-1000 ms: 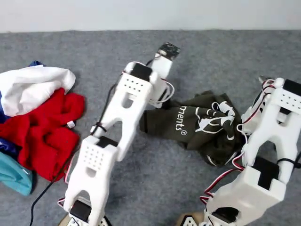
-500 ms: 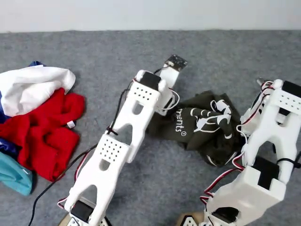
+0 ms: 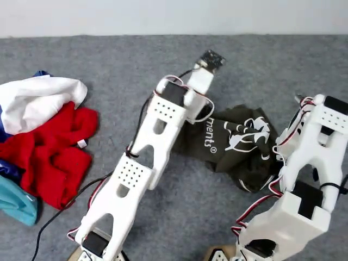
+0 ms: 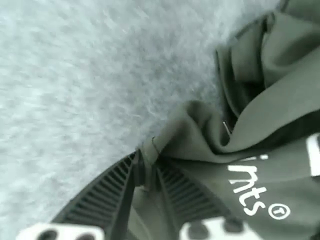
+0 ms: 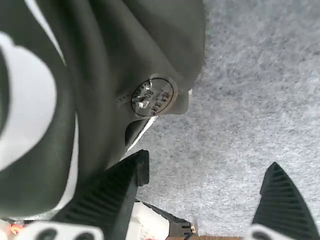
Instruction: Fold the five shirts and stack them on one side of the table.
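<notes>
A dark olive shirt [image 3: 239, 142] with white print lies crumpled on the grey carpeted table [image 3: 109, 60], right of centre. In the left wrist view my left gripper [image 4: 146, 169] is shut on a pinched fold at the olive shirt's [image 4: 260, 125] edge, low over the carpet. My left arm [image 3: 163, 119] stretches from the front up to that edge. My right gripper [image 5: 209, 166] is open at the other side of the olive shirt [image 5: 100, 75]. One of its fingers [image 5: 120, 187] is above the cloth's edge near a round tag [image 5: 150, 96]; the other hangs over bare carpet.
At the left edge is a heap of shirts: white [image 3: 38, 100] on top, red [image 3: 54, 147] below, teal [image 3: 13, 202] at the front, and a bit of blue [image 3: 5, 169]. My right arm [image 3: 318, 136] stands at the right edge. Bare carpet stretches along the back.
My left arm has moved slightly right and back, and its gripper has shut on the olive shirt's edge. The right arm has barely moved.
</notes>
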Motion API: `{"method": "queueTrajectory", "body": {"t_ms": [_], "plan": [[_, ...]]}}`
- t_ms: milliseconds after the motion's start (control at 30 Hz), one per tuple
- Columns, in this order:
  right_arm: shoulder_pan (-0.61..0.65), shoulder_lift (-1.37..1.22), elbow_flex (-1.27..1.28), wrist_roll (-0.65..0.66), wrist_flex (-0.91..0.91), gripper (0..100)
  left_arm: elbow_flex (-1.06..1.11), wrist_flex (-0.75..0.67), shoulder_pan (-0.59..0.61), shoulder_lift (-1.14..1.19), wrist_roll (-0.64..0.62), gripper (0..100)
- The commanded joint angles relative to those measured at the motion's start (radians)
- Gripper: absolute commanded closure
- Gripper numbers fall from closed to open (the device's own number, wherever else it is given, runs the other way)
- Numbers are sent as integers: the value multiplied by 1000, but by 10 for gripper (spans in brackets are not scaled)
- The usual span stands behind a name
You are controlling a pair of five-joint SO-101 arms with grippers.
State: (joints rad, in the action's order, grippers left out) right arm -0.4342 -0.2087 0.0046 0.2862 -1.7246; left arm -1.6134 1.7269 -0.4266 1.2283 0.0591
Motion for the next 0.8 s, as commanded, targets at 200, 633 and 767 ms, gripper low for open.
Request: {"method": "queueTrajectory", "body": {"t_ms": [200,633,767], "plan": [[8,7,114,-5,68,641,-53,29,199,-430,-5,987],[38,18,112,2,54,641,-53,29,336,-629,-5,987],[154,18,69,28,21,641,-24,29,345,-628,-5,987]]}}
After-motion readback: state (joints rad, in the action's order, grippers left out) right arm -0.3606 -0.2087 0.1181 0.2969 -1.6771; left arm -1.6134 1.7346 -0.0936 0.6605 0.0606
